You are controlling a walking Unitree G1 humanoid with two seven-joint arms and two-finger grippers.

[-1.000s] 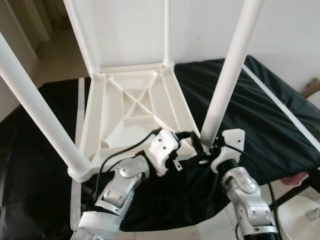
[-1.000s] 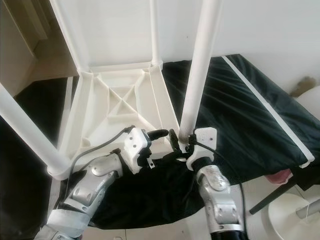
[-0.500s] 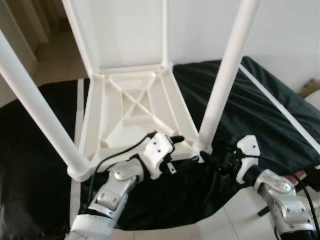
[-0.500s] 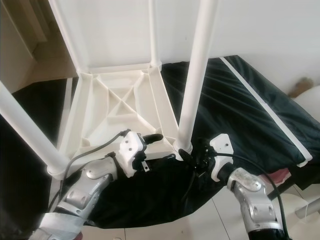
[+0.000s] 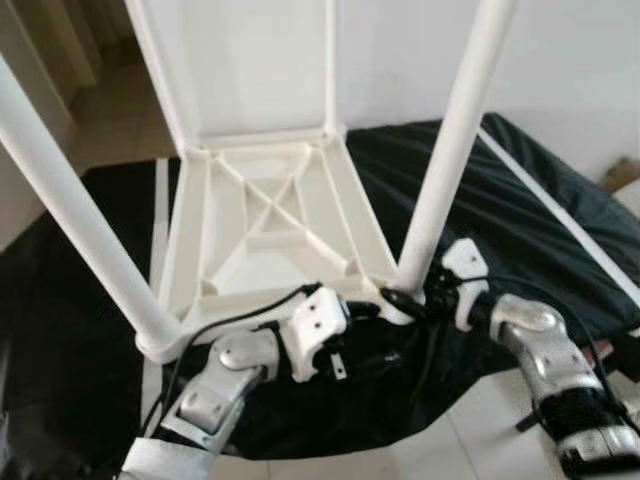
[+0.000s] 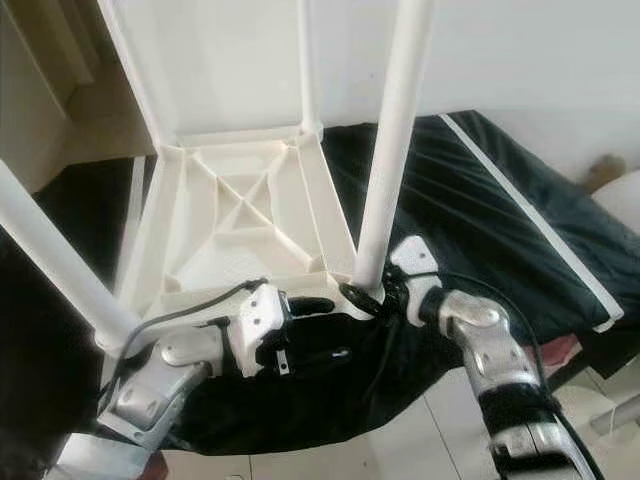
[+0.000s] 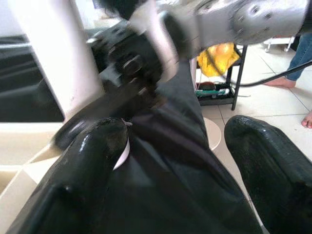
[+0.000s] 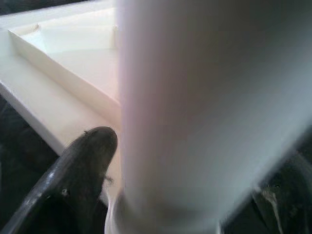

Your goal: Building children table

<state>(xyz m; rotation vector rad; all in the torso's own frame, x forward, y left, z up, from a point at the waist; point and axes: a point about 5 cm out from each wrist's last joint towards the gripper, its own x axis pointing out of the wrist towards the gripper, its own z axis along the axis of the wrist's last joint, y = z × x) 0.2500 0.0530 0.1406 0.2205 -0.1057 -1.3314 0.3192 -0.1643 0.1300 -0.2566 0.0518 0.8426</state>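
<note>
The left gripper (image 6: 318,326) has its fingers apart at the near edge of the upturned table top (image 6: 235,215). The right gripper (image 5: 405,300) straddles the base of the near right leg (image 5: 450,135), closure unclear. The plastic looks light, stiff and smooth; gripping low seems best.
</note>
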